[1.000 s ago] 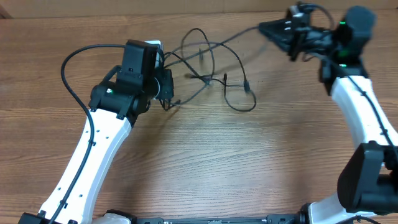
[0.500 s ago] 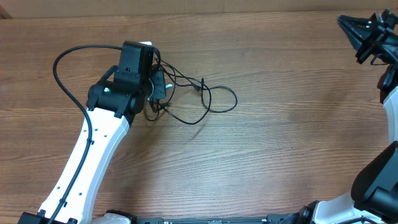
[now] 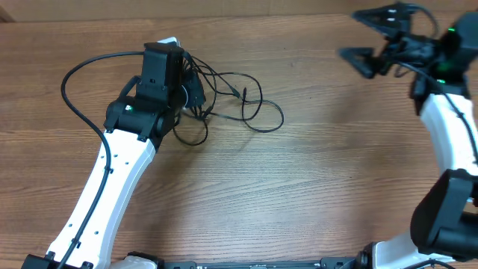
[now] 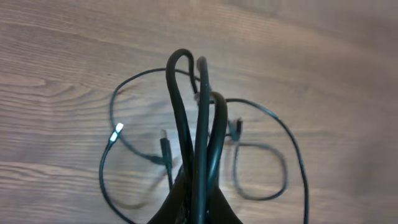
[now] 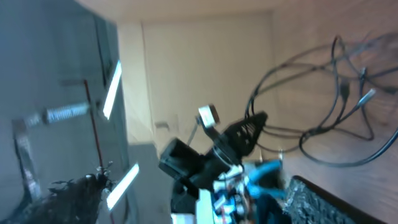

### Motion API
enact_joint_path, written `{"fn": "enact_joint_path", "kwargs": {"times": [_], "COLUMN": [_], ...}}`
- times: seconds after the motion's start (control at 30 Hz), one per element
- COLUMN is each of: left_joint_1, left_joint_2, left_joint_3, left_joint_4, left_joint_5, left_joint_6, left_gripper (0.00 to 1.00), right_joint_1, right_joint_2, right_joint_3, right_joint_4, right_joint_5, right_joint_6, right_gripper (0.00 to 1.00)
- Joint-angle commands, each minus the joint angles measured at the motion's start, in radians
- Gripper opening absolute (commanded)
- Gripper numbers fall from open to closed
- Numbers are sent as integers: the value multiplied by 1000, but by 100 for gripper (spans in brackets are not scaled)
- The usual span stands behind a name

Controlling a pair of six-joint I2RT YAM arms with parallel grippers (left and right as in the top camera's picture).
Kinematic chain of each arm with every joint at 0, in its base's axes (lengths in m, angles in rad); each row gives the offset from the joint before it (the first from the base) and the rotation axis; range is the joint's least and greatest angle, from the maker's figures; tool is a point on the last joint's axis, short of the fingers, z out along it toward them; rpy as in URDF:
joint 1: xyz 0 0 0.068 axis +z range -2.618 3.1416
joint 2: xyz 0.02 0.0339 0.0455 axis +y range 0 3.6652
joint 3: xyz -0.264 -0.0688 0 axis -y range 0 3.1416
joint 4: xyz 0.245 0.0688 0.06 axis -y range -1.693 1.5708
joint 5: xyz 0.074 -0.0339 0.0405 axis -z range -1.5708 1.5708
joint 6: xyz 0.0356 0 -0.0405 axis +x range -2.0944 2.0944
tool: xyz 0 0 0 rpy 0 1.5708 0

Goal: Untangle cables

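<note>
The cables [image 3: 240, 96] are thin black cords lying in loose loops on the wooden table, just right of my left gripper [image 3: 190, 93]. In the left wrist view three strands [image 4: 200, 137] rise straight out of the left gripper [image 4: 198, 205], which is shut on them. More loops and a small bright plug [image 4: 116, 132] lie on the wood beyond. My right gripper [image 3: 363, 36] hangs far off at the back right, open, with nothing between its fingers. The blurred right wrist view shows the cables [image 5: 323, 93] from a distance; its own fingers are not clear there.
The left arm's thick black wire [image 3: 71, 82] arcs out over the table at the left. The table's back edge [image 3: 246, 13] runs close behind both grippers. Beyond the table's edge, the right wrist view shows blurred room and equipment [image 5: 217, 162].
My right gripper has let go of the cable strand it was pulling and opened. It swung away to the right and partly back. The cables have sprung back into loops beside the left gripper, which stays shut.
</note>
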Motion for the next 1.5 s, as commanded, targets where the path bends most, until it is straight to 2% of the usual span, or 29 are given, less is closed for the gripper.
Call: {"fn": "enact_joint_path", "kwargs": {"times": [0.0,0.13,0.3,0.47,0.77,1.07,1.4,1.47], "left_joint_1": [6,6,6,6,5,5,-23,-32], "left_joint_2": [-2,-2,-2,-2,-2,-2,-2,-2], "left_joint_3": [8,8,8,8,8,8,8,8], "left_joint_4": [26,42,55,51,44,33,33,33], "left_joint_5": [11,7,4,4,66,138,176,176], "left_joint_6": [-137,-240,-323,-325,-325,-357,-483,-487], "left_gripper": [4,4,4,5,4,4,4,4], "right_joint_1": [82,178,293,398,548,581,596,596], "right_joint_2": [-23,-23,-23,-23,-23,-23,-23,-23], "right_joint_3": [9,9,9,9,9,9,9,9], "right_joint_4": [-35,-226,-537,-747,-811,-859,-919,-918], "right_joint_5": [14,87,238,426,654,784,888,888], "right_joint_6": [-63,-194,-381,-426,-425,-418,-418,-418], "right_gripper": [96,100,100,100,98,71,70,67]}}
